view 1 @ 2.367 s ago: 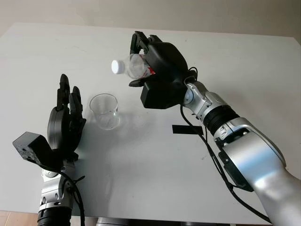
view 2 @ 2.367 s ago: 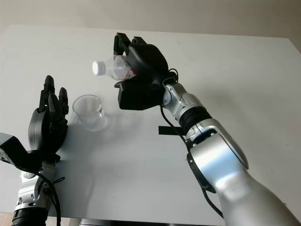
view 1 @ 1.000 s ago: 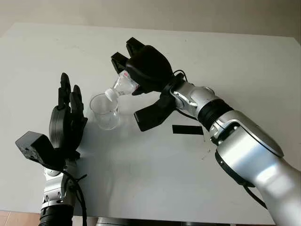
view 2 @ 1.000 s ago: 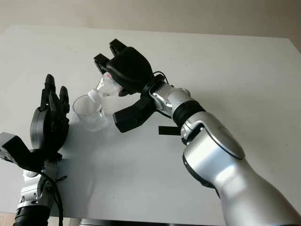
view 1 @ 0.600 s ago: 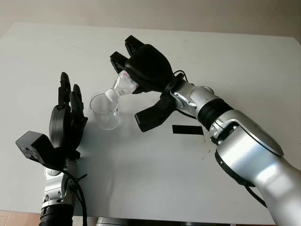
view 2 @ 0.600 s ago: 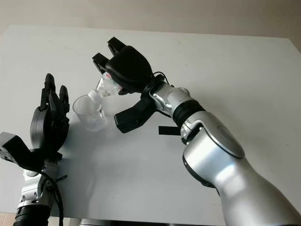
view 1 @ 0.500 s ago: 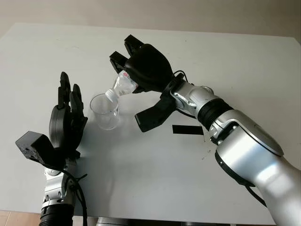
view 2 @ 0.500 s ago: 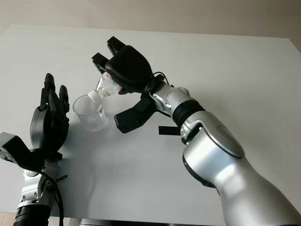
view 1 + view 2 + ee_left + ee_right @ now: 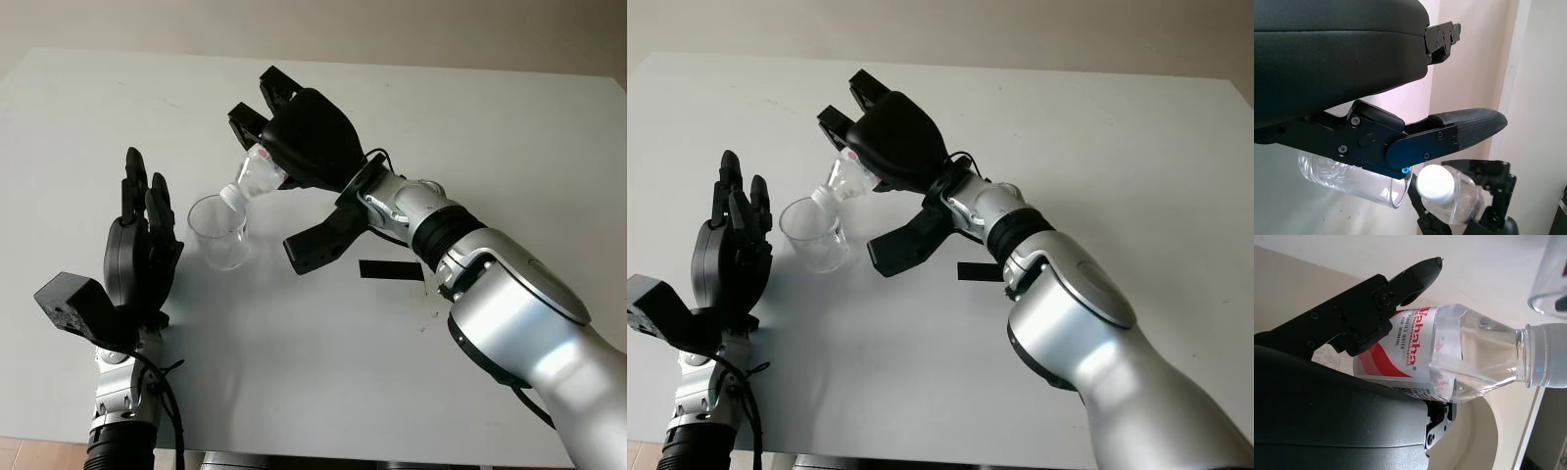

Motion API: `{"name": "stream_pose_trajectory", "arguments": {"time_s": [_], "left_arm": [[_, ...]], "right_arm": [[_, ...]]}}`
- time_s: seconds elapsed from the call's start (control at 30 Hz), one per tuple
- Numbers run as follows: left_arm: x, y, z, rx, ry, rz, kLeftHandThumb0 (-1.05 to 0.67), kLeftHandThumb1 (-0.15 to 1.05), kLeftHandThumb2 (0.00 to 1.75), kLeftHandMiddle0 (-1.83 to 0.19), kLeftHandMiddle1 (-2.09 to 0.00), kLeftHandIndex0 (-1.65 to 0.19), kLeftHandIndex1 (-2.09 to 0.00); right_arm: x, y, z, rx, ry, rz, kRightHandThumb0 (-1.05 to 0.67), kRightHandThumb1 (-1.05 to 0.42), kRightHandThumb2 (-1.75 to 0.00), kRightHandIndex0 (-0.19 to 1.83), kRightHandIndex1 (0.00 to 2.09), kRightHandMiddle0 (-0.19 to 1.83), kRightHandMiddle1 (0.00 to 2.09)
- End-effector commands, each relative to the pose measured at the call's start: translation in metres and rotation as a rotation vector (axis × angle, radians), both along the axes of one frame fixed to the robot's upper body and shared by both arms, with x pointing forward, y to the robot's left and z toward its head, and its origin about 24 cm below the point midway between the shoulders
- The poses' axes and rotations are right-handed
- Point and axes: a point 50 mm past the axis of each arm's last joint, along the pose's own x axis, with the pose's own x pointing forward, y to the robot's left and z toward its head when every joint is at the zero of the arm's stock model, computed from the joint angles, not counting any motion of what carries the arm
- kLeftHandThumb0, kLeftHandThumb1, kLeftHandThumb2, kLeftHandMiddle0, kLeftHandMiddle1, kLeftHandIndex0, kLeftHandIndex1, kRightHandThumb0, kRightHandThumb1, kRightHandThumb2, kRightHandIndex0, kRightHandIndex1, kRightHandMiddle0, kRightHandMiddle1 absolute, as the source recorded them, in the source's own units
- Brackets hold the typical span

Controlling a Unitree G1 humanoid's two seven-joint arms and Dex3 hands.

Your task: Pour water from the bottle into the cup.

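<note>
The white table (image 9: 509, 127) lay matte and smooth under everything, with the cup as the landmark on it. Beyond and to the right of the cup, the right hand (image 9: 294, 137) was clamped around the bottle (image 9: 257, 174), which over the last couple of seconds had swung from nearly level and well above the cup to steeply tipped, its white cap (image 9: 229, 197) now at the cup's rim. The cap appeared still screwed on, so I judged that no water could leave yet despite the pouring pose. Just left of the cup stood the left hand (image 9: 137, 259), open, holding nothing. The cup (image 9: 217, 231) itself was clear, thin-walled plastic, round and upright; the bottle was ribbed, transparent, with a red-and-white label (image 9: 1400, 352).
</note>
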Motion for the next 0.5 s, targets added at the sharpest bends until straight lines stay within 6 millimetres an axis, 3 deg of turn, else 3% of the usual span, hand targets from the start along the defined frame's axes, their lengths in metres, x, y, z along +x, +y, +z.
{"name": "stream_pose_trajectory", "arguments": {"time_s": [0.0,0.1,0.17,0.23,0.33,0.43,0.47], "left_arm": [[-0.003,-0.003,-0.011,-0.012,0.032,-0.002,-0.80,1.05,0.69,0.19,-0.05,0.19,0.00],[-0.004,-0.003,-0.012,-0.014,0.034,-0.002,-0.80,1.05,0.69,0.19,-0.05,0.19,0.00],[-0.004,-0.003,-0.012,-0.014,0.034,-0.002,-0.79,1.05,0.69,0.19,-0.05,0.19,0.00],[-0.004,-0.002,-0.012,-0.013,0.035,-0.003,-0.79,1.05,0.69,0.19,-0.04,0.19,0.00],[-0.004,-0.002,-0.012,-0.010,0.038,-0.001,-0.80,1.05,0.68,0.19,-0.05,0.19,0.00],[-0.004,-0.001,-0.012,-0.006,0.041,-0.003,-0.80,1.05,0.68,0.19,-0.05,0.19,0.00],[-0.004,-0.001,-0.012,-0.008,0.042,-0.004,-0.80,1.05,0.68,0.19,-0.05,0.19,0.00]], "right_arm": [[0.000,-0.002,0.012,0.087,-0.013,0.017,-0.26,-0.99,-0.07,1.04,2.09,0.63,2.07],[0.001,-0.005,0.013,0.203,0.043,0.008,-0.24,-1.03,-0.08,1.06,2.09,0.66,2.09],[0.001,-0.006,0.013,0.347,0.134,0.011,-0.19,-1.03,-0.19,1.09,2.09,0.77,2.09],[0.003,-0.008,0.014,0.478,0.250,0.024,-0.15,-0.88,-0.59,1.21,2.09,0.99,2.09],[0.005,-0.012,0.016,0.636,0.406,0.049,-0.13,-0.75,-0.84,1.36,2.09,1.14,2.09],[0.005,-0.020,0.015,0.755,0.495,0.084,-0.13,-0.75,-0.76,1.35,2.09,1.16,2.09],[0.006,-0.022,0.015,0.801,0.537,0.090,-0.13,-0.80,-0.67,1.31,2.09,1.15,2.09]]}}
